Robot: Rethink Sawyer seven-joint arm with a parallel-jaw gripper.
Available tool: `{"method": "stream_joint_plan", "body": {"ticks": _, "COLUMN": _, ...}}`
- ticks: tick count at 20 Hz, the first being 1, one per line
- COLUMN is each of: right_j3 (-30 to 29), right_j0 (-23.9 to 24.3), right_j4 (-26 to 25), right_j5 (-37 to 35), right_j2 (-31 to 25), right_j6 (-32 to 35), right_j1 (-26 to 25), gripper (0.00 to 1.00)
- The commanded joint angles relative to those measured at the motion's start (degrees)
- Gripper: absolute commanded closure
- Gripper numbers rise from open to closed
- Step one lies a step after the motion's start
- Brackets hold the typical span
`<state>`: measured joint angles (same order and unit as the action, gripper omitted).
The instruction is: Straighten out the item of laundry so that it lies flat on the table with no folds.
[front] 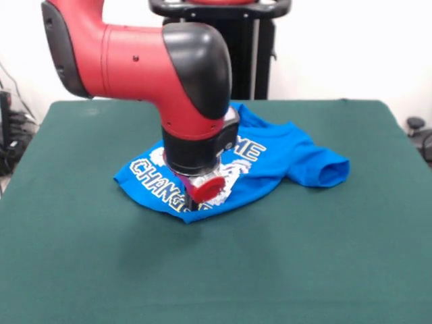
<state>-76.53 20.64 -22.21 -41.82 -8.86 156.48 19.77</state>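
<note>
Down at the near edge of the blue T-shirt (270,158) sits the end effector (192,202), pressed onto the cloth, though whether its fingers are apart or together I cannot tell from here. Behind it the shirt lies crumpled mid-table (324,270), lettering creased, one sleeve stretched out to the right.

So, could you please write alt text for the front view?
A red and black robot arm reaches down onto a rumpled blue T-shirt on a green table. The gripper is at the shirt's near edge; one sleeve sticks out to the picture's right.
</note>
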Motion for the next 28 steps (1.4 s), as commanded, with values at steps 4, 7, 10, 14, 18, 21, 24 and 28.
{"method": "stream_joint_plan", "body": {"ticks": 4, "right_j3": -6.36, "right_j0": -7.04, "right_j4": -15.5, "right_j5": 41.79, "right_j2": 1.92, "right_j6": 0.41, "right_j1": -2.13, "gripper": 1.0}}
{"method": "stream_joint_plan", "body": {"ticks": 7, "right_j3": -8.66, "right_j0": -8.7, "right_j4": -17.07, "right_j5": 43.99, "right_j2": 3.53, "right_j6": 1.29, "right_j1": 1.67, "gripper": 1.0}}
{"method": "stream_joint_plan", "body": {"ticks": 10, "right_j3": -9.51, "right_j0": -14.64, "right_j4": -16.87, "right_j5": 44.31, "right_j2": 11.29, "right_j6": 5.57, "right_j1": 3.87, "gripper": 1.0}}
{"method": "stream_joint_plan", "body": {"ticks": 14, "right_j3": -9.09, "right_j0": -15.85, "right_j4": -14.8, "right_j5": 51.35, "right_j2": 15.38, "right_j6": 3.95, "right_j1": 1.07, "gripper": 1.0}}
{"method": "stream_joint_plan", "body": {"ticks": 18, "right_j3": -10.49, "right_j0": -15.73, "right_j4": -13.72, "right_j5": 52.46, "right_j2": 15.29, "right_j6": 2.79, "right_j1": 1.83, "gripper": 1.0}}
{"method": "stream_joint_plan", "body": {"ticks": 21, "right_j3": -9.54, "right_j0": -17.34, "right_j4": -12.22, "right_j5": 53.07, "right_j2": 17.74, "right_j6": 2.78, "right_j1": 0.2, "gripper": 1.0}}
{"method": "stream_joint_plan", "body": {"ticks": 24, "right_j3": -8.89, "right_j0": -17.76, "right_j4": -11.58, "right_j5": 48.15, "right_j2": 18.61, "right_j6": 2.54, "right_j1": -0.04, "gripper": 1.0}}
{"method": "stream_joint_plan", "body": {"ticks": 28, "right_j3": -7.93, "right_j0": -17.68, "right_j4": -11.08, "right_j5": 40.53, "right_j2": 19.21, "right_j6": 0.83, "right_j1": 0.42, "gripper": 1.0}}
